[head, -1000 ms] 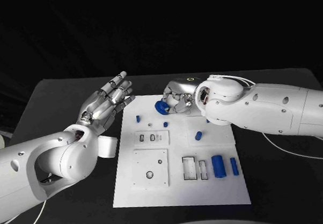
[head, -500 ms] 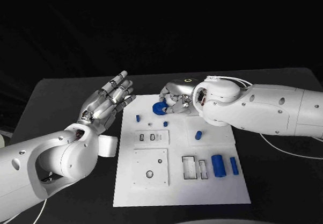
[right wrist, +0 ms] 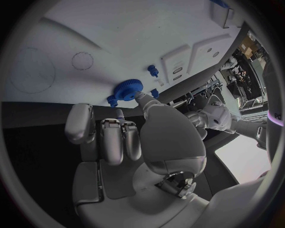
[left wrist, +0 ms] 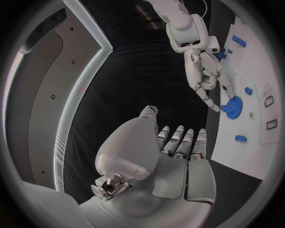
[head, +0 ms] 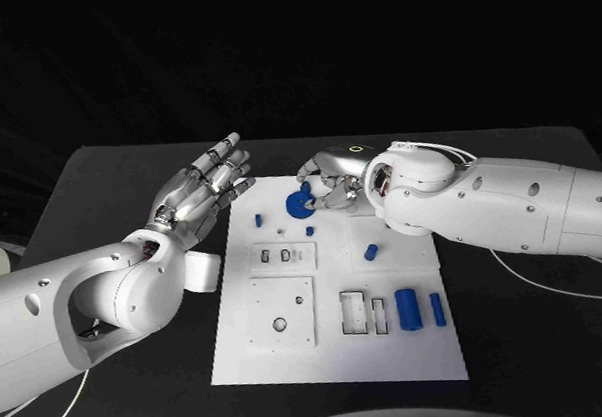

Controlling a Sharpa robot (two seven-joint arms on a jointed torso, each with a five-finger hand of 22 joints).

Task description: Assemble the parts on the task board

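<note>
The blue gear (head: 301,203) sits at the far end of the task board (head: 404,358), being let go by the fingertips of the right hand (head: 334,180), on the white surface. The left hand (head: 200,189) hovers beside the board's far left corner, fingers spread, holding nothing.

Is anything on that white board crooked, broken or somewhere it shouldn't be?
Nothing looks broken or spilled. The one loose-looking piece is a small blue part lying slanted on bare task board, apart from the slots. The right hand is letting go of a blue gear at the far end.
</note>
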